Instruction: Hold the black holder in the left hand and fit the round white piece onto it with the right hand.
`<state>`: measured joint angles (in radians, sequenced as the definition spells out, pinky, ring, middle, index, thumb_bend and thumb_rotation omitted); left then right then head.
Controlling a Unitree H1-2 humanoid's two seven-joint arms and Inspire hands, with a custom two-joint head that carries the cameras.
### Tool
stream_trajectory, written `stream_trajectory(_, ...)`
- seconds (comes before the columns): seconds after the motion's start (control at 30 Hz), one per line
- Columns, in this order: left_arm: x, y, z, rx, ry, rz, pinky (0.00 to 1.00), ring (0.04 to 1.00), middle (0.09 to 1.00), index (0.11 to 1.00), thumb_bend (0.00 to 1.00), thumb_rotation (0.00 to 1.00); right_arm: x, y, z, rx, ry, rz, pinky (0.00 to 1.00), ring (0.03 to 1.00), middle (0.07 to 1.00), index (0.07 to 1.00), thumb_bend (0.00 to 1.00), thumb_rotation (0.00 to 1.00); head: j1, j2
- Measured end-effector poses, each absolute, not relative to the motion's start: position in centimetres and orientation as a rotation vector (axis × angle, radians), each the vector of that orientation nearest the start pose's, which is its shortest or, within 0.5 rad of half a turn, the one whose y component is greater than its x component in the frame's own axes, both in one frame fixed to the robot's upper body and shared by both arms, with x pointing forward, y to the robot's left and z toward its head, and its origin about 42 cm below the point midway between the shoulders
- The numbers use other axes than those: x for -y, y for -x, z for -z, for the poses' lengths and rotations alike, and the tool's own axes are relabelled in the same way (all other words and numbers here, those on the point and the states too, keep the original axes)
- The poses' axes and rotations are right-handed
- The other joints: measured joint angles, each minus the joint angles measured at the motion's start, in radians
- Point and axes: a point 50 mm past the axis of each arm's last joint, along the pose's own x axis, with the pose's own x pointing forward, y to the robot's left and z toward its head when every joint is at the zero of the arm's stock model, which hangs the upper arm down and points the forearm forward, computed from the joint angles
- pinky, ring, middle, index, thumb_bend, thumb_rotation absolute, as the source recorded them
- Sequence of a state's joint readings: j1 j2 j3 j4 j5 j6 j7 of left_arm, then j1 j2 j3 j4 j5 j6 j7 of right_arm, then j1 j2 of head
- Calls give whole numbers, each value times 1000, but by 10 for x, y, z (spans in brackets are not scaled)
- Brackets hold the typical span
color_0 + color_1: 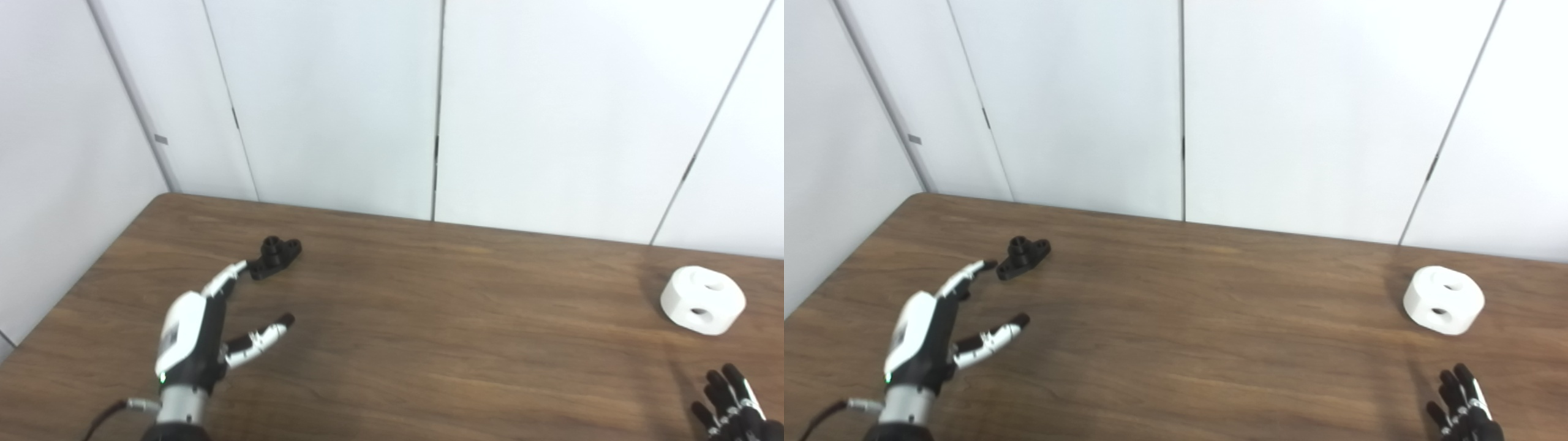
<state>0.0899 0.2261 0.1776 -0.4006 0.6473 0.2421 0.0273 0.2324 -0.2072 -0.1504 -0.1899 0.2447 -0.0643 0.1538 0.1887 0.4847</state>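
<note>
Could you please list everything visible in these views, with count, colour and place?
Holder: one, black, far left of the table, just beyond the left fingertips.
White piece: one, round, with two holes showing, at the right side of the table.
Table: one, brown wood grain, under everything.
Wall panels: white, behind the table.
Left hand: one, white and black, open, reaching toward the holder.
Right hand: one, black, at the bottom right corner, fingers spread, short of the white piece.
</note>
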Motion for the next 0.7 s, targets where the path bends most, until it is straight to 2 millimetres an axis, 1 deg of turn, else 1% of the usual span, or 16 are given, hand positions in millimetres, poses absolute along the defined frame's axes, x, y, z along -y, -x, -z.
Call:
stream_trajectory(0.13,-332,-255,-200,74,-925,-415,783,894,889,818,787,274,316,-203,-113,60,4,10,1000,994,978,1000,618,1000,0,3)
stream_trajectory(0.23,-343,-269,-199,44,-956,-441,837,900,889,816,785,269,316,-203,-113,56,3,10,1000,999,978,1000,621,1000,-2,5)
stream_trajectory(0.33,-356,-280,-191,-14,-996,-456,849,898,889,809,789,288,316,-203,-113,48,2,10,1000,1000,974,1000,621,1000,-3,8)
stream_trajectory(0.4,-362,-286,-185,-50,-1017,-458,884,909,895,808,786,311,316,-203,-113,46,1,10,1000,1000,973,1000,619,1000,-2,11)
stream_trajectory(0.43,-364,-289,-183,-67,-1021,-459,903,915,899,809,785,325,316,-202,-112,44,2,11,1000,1000,973,1000,620,1000,-2,12)
stream_trajectory(0.6,-370,-306,-171,-121,-1048,-447,891,920,907,802,798,354,316,-201,-112,42,-3,12,1000,1000,986,1000,632,1000,0,15)
stream_trajectory(0.7,-374,-321,-165,-144,-1061,-443,923,915,898,790,809,367,316,-201,-112,43,-8,11,1000,1000,988,1000,620,1000,-5,18)
